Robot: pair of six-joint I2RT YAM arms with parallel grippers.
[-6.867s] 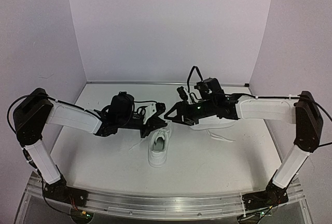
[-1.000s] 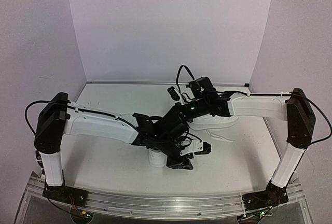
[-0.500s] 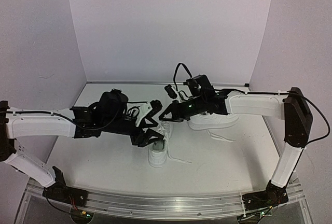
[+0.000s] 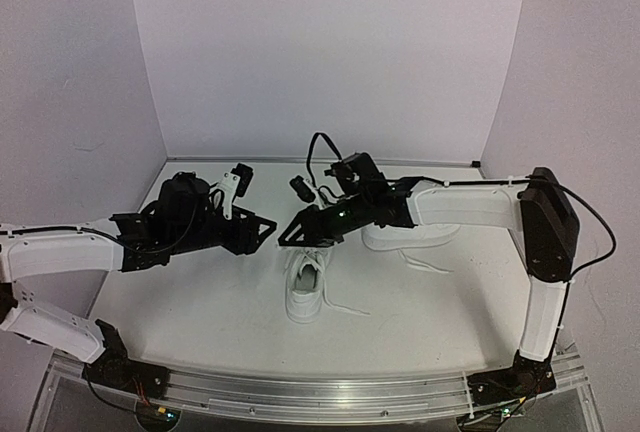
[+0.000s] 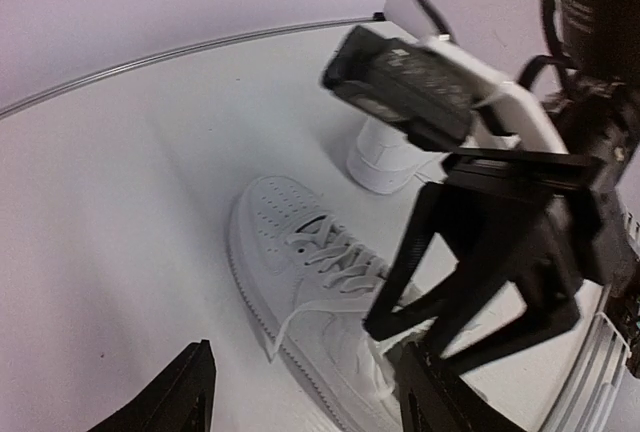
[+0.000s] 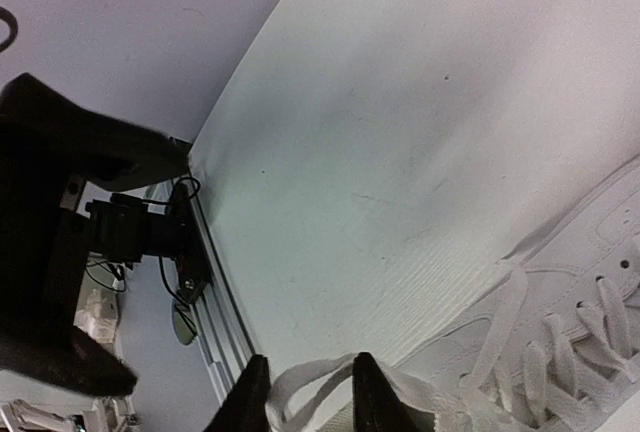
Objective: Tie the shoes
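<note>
Two white shoes lie on the table. The near shoe (image 4: 305, 290) (image 5: 310, 287) has its laces threaded, with loose ends trailing to its right. The far shoe (image 4: 408, 236) (image 5: 385, 157) is partly hidden behind the right arm. My left gripper (image 4: 256, 202) (image 5: 315, 397) is left of the near shoe, open wide with nothing between its fingers. My right gripper (image 4: 289, 237) (image 6: 308, 392) hangs over the near shoe's (image 6: 580, 302) upper. Its fingers are apart, and a white lace loop (image 6: 310, 372) lies loosely between them.
Purple walls close in the table (image 4: 200, 302) at the back and both sides. A metal rail (image 4: 320, 392) runs along the near edge. In the left wrist view the right gripper's (image 5: 480, 252) black frame is close on the right, above the shoe.
The left arm has drawn back left and away from the near shoe, its jaws open. The right gripper has shifted left and down, and its fingers have parted around the lace.
</note>
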